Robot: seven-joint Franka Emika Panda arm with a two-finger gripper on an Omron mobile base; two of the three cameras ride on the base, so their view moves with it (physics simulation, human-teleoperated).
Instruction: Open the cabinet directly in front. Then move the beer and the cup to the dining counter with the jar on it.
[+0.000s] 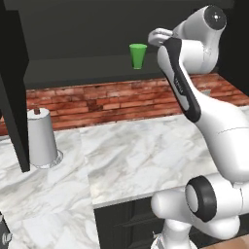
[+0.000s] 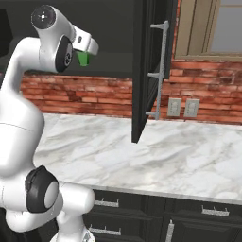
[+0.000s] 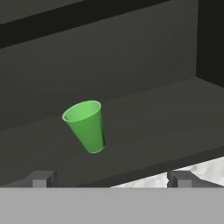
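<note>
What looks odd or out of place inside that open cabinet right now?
Nothing looks spilled or damaged. The cup stands alone and upright on the cabinet shelf; its lean in the hand view comes from the camera's roll. The open pincer sits short of it. Both doors hang open.

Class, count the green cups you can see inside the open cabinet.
1. The cup stands upright on the cabinet shelf, ahead of the open gripper. Others could be hidden behind the arm.
</note>
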